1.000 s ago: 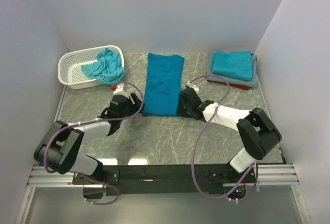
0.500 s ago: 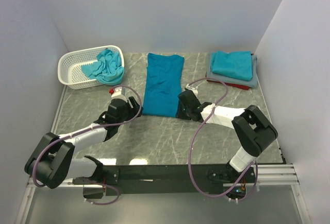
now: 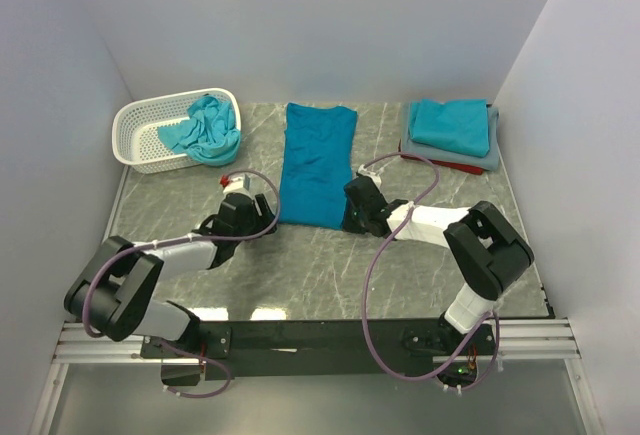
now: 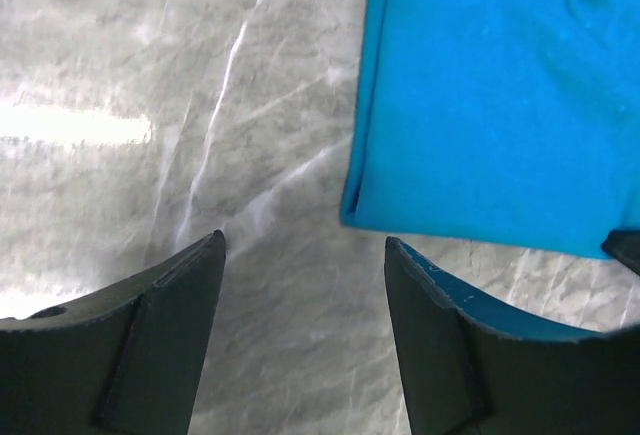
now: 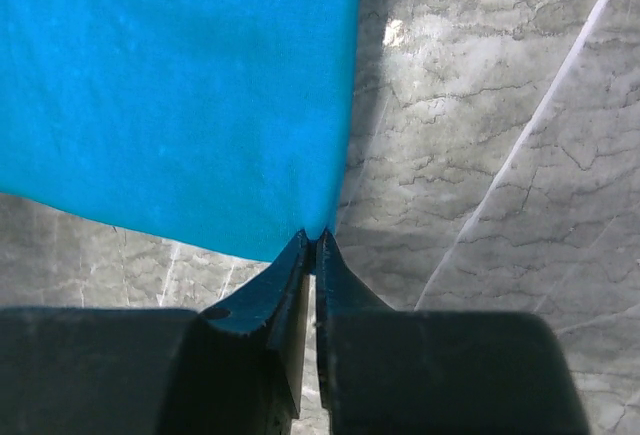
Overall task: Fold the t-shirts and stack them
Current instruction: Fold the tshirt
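Fold step: right gripper (image 5: 313,240) fingers pinch near-right corner of teal-blue cotton t-shirt (image 3: 318,160); left gripper (image 4: 305,245) fingers wide, should grab near-left corner next.

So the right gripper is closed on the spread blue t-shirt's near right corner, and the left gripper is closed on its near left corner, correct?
No: the left gripper is open, and the spread blue t-shirt has its near left corner lying free just ahead of it; the left wrist view shows this. The right gripper is closed on the near right corner.
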Motion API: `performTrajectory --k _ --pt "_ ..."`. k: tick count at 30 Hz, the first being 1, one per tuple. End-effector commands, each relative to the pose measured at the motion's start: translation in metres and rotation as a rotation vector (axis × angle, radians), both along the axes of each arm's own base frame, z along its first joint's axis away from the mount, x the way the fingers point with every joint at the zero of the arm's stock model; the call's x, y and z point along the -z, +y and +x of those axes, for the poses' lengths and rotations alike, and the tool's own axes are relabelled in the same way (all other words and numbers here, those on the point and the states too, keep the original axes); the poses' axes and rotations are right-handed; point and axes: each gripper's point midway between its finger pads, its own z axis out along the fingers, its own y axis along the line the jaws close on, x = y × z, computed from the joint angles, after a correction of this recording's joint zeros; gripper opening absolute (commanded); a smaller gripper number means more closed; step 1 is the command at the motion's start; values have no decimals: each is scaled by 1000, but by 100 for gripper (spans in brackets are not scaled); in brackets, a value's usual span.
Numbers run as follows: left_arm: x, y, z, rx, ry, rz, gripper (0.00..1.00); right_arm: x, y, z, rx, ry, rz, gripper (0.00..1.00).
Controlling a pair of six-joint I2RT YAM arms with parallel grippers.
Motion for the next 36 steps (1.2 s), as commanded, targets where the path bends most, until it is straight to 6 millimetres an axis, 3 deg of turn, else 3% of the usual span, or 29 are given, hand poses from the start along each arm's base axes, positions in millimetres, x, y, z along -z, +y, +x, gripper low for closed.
performTrajectory --k 1,10,19,28,36 --pt "-22 -19 19 58 -82 -33 70 4 -1 -2 3 12 -21 8" --pt "-14 -26 30 61 -70 -34 68 8 -3 -3 0 24 -40 2" --pt "-3 -31 33 73 -49 -34 56 7 -1 -1 -6 20 -42 0" --pt "13 -36 32 94 -6 -36 39 7 3 2 -13 20 -37 0" --pt "35 -31 22 71 71 -21 11 3 2 2 -13 6 -28 0"
